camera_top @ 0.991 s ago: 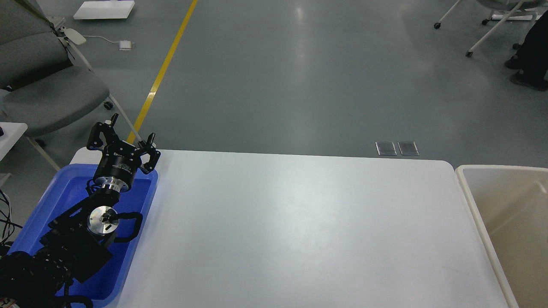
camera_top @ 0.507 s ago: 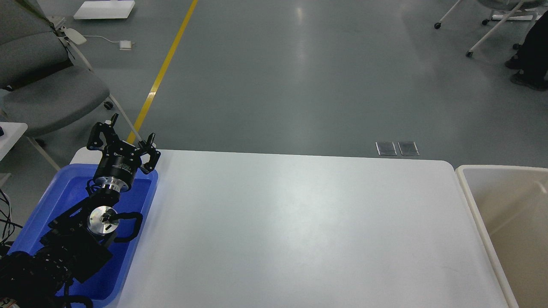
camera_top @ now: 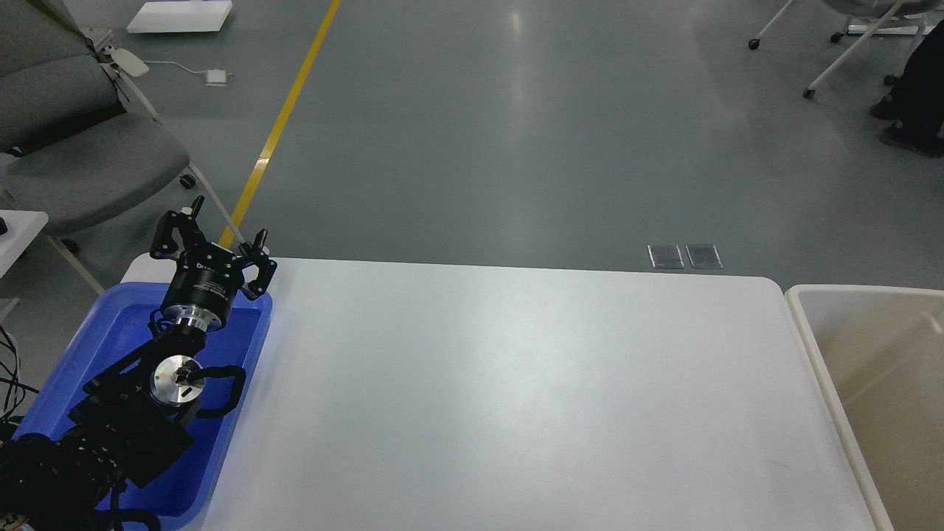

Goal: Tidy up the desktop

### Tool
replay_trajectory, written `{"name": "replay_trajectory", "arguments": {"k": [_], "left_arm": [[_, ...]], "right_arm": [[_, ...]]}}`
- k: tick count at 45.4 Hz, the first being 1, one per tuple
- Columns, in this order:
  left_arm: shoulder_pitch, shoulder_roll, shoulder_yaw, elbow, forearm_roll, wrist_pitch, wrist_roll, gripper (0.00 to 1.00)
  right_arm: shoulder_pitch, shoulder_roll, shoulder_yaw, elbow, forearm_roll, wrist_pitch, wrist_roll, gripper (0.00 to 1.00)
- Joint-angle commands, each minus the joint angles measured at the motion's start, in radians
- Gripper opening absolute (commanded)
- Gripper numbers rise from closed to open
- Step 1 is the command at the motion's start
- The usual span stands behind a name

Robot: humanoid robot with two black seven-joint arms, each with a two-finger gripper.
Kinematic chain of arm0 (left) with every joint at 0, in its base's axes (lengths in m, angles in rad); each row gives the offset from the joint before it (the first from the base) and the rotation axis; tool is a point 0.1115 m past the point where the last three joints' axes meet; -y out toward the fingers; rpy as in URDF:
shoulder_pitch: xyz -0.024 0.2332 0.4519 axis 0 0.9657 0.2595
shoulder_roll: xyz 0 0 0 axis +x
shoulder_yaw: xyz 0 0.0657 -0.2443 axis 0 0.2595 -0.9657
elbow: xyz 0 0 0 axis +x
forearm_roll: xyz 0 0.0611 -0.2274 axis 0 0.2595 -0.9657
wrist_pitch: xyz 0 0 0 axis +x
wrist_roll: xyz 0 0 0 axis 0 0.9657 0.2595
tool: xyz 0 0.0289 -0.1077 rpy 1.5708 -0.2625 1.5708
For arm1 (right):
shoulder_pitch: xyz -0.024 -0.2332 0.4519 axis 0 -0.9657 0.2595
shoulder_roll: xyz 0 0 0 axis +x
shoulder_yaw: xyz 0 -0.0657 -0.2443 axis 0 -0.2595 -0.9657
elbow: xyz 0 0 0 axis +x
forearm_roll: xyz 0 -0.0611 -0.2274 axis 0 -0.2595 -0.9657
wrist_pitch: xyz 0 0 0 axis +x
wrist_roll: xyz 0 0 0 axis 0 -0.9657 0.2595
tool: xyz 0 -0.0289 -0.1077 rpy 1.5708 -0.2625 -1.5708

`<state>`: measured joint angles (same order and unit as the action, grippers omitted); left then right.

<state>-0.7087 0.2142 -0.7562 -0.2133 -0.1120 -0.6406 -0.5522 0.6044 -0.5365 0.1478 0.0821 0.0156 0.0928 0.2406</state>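
Nothing has moved since the earlier frames: the left gripper [camera_top: 223,223] holds the same pose above the far end of the blue plastic tray [camera_top: 243,354], its fingers spread apart and empty. Its black arm comes in from the lower left over the tray. The right gripper is out of view. The desktop [camera_top: 516,398], a wide white tabletop with rounded corners, fills the middle of the view, the tray resting on its left side. A beige-cream bin [camera_top: 811,346] stands just beside its right edge. Behind lie a grey floor, a yellow line [camera_top: 284,118] and a grey office chair [camera_top: 81,162].
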Motion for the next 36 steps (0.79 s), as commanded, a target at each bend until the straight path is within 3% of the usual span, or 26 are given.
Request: {"name": "replay_trajectory", "arguments": {"k": [1,8,16,24,36], "left_arm": [[0.0,-0.001,0.0,0.0,0.0,-0.001,0.0,1.0],[0.0,0.001,0.0,0.0,0.0,-0.001,0.0,1.0],[0.0,0.001,0.0,0.0,0.0,0.001,0.0,1.0],[0.0,-0.001,0.0,0.0,0.0,-0.001,0.0,1.0],[0.0,-0.001,0.0,0.0,0.0,-0.001,0.002,1.0]], "right_arm": [[0.028,-0.098,0.176,0.155,0.023,0.096,0.002,1.0],[-0.026,-0.272,0.412,0.551,0.021,0.091,0.031,1.0],[-0.149,-0.304,0.651,0.82,-0.028,0.076,0.101,1.0],[-0.225,-0.228,0.762,0.918,-0.108,0.016,0.215,1.0],[-0.252,-0.005,0.834,0.91,-0.207,-0.056,0.275,1.0]]}}
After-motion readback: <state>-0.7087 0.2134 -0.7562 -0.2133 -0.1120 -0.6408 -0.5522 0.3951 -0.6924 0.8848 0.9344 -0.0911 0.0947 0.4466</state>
